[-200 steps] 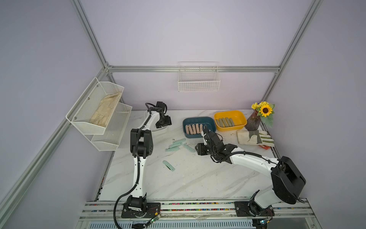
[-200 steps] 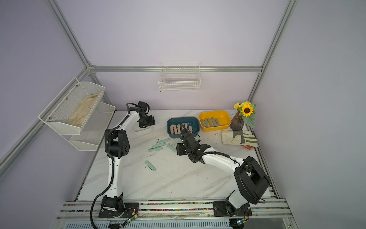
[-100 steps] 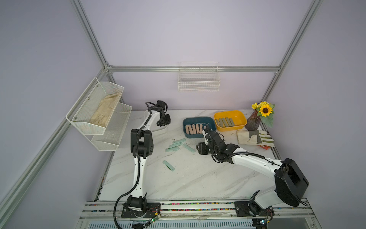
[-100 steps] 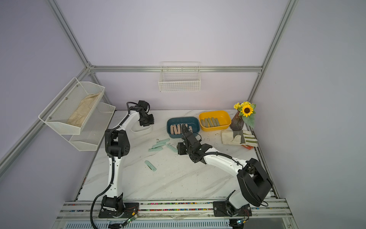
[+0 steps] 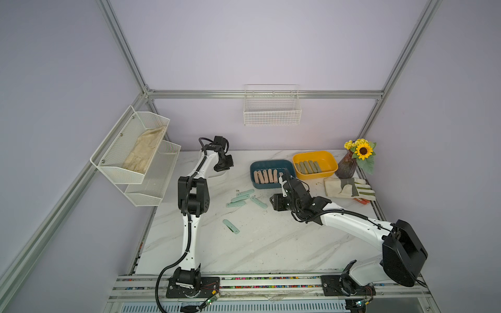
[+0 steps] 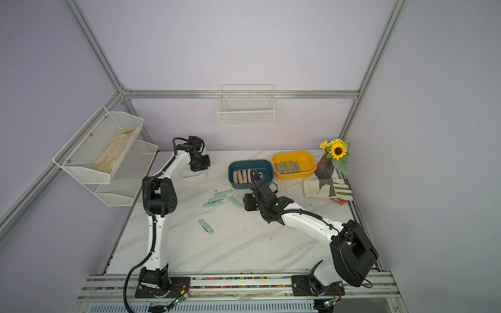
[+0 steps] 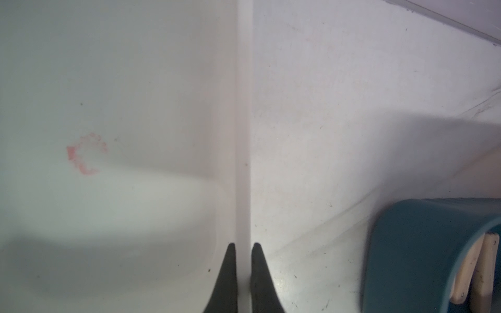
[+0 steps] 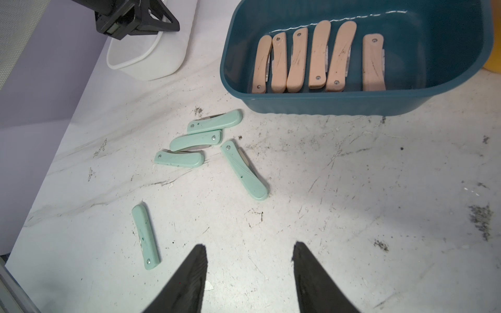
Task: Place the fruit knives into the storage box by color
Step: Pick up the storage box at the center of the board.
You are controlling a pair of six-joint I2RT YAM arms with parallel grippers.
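Note:
Several mint green fruit knives (image 8: 244, 169) lie loose on the marble table (image 5: 271, 244), most of them in a cluster (image 5: 241, 199) and one apart (image 5: 231, 226). Peach pink knives (image 8: 317, 54) lie in the blue storage box (image 5: 271, 162). Olive knives (image 5: 307, 166) lie in the yellow box (image 5: 314, 155). My left gripper (image 7: 243, 245) is shut on the rim (image 7: 244, 108) of the white box (image 8: 151, 62) at the back left. My right gripper (image 8: 248, 245) hovers open and empty over the table, to the right of the mint cluster.
A striped work glove (image 5: 347, 187) lies at the right edge beside a vase with a sunflower (image 5: 349, 162). A wire shelf (image 5: 135, 151) with a cloth hangs on the left wall, and a wire basket (image 5: 272, 108) on the back wall.
My left gripper has closed onto the white box's rim. My right arm has shifted slightly to the right and up, its jaws a little narrower.

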